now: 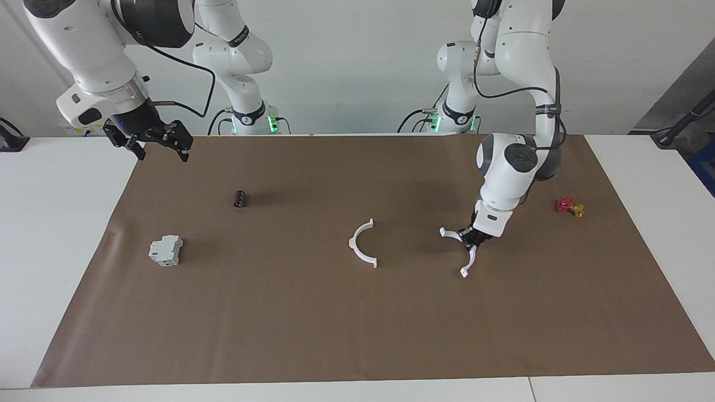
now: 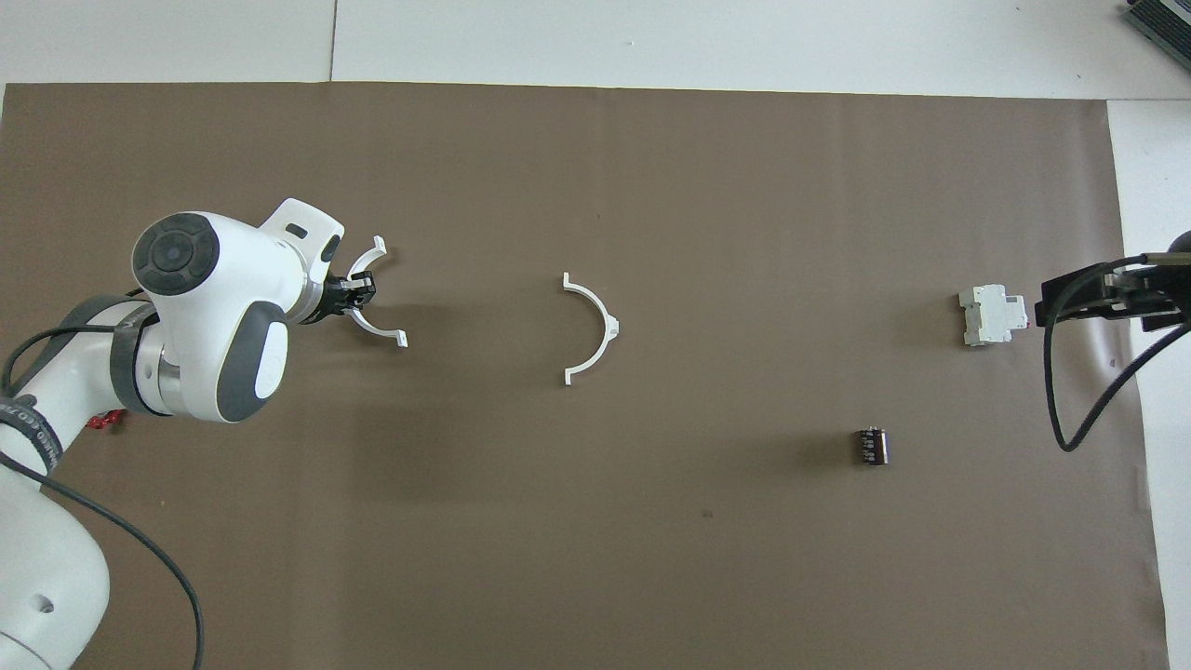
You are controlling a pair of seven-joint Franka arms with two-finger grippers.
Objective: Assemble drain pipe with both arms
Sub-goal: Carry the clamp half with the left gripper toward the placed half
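Observation:
One white half-ring of the drain pipe lies flat on the brown mat near the table's middle. My left gripper is shut on the middle of the other half-ring, low over the mat toward the left arm's end. The two halves are well apart. My right gripper hangs open and holding nothing, high over the mat's edge at the right arm's end.
A grey-white boxy block and a small dark cylinder lie toward the right arm's end. A red-and-yellow valve sits toward the left arm's end. The brown mat covers most of the white table.

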